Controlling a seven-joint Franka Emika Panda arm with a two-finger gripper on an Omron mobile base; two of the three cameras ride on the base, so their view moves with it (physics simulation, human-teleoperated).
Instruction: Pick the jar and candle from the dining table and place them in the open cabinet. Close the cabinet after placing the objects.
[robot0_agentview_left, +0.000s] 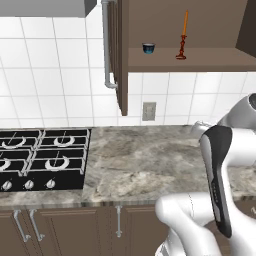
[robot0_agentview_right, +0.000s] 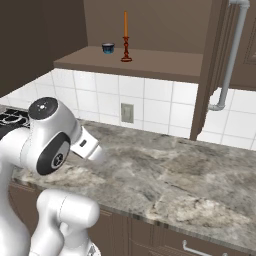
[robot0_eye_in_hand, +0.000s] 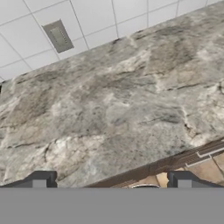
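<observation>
Candle (robot0_agentview_left: 184, 36): stood upright on the open cabinet (robot0_agentview_left: 190, 59) shelf, right of a small blue vessel (robot0_agentview_left: 148, 48) — placed.
Jar: whereabouts unclear.
Gripper (robot0_eye_in_hand: 112, 181): jaws apart, empty — above the marble counter (robot0_eye_in_hand: 113, 105).
Left: door, and the jar if it isn't shelved yet.

One candle (robot0_agentview_left: 183, 36) (one blue vessel (robot0_agentview_left: 148, 48))

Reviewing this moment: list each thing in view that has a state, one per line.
cabinet: open, door swung out
candle: upright on the cabinet shelf
blue vessel: upright on the shelf, left of the candle, apart from it
gripper: open, nothing between its fingertips, above the marble counter
gas hob: no flames, no pots on it
</observation>
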